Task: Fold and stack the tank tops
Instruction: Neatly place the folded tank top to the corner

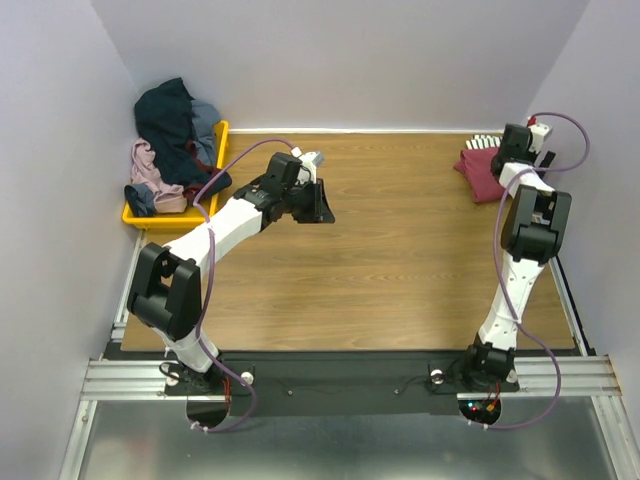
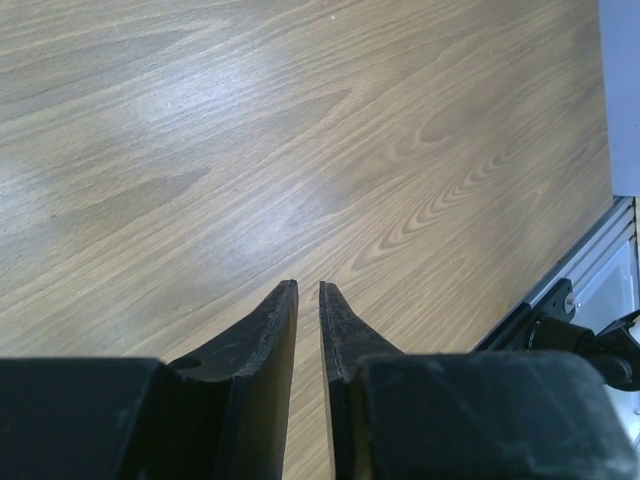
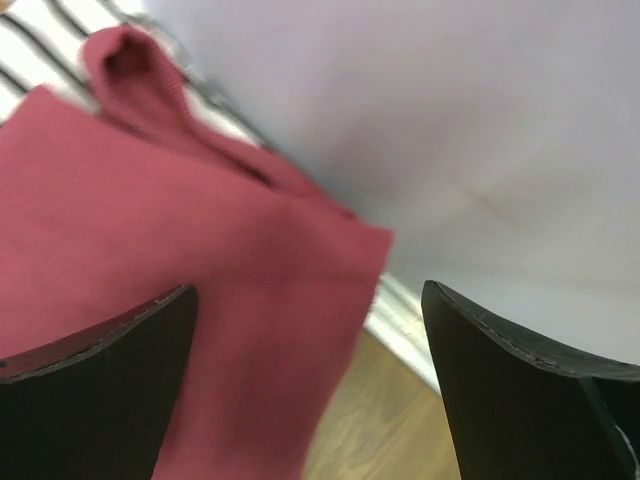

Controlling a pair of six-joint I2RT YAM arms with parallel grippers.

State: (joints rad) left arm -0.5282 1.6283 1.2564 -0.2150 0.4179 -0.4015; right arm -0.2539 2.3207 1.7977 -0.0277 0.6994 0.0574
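- Right gripper (image 3: 308, 290): jaws spread wide, empty, over dark red tank top (image 3: 150, 200) at the table (image 1: 400, 260)'s far right corner.
- Striped tank top (image 3: 30, 30) apparently lies beneath it.
- Cloth limp, light; judged best pinched at a hem.
- Left gripper (image 2: 308, 286): jaws barely parted, empty.

1. The table (image 1: 400, 260) is showing a smooth wood-grain surface with a soft sheen.
2. The dark red tank top (image 3: 150, 250), at the far right, is looking like soft, matt knit cloth.
3. The striped tank top (image 3: 35, 25), also far right, is showing as thin white cloth.
4. The yellow tray (image 1: 160, 219), far left, is looking like smooth plastic. The heap of clothes (image 1: 170, 120) in it is lying limp and matt.
5. The left gripper (image 2: 308, 292) is showing matt black fingers, scuffed and dusty.
6. The rail (image 1: 130, 378) at the near edge is gleaming as ribbed bare metal.
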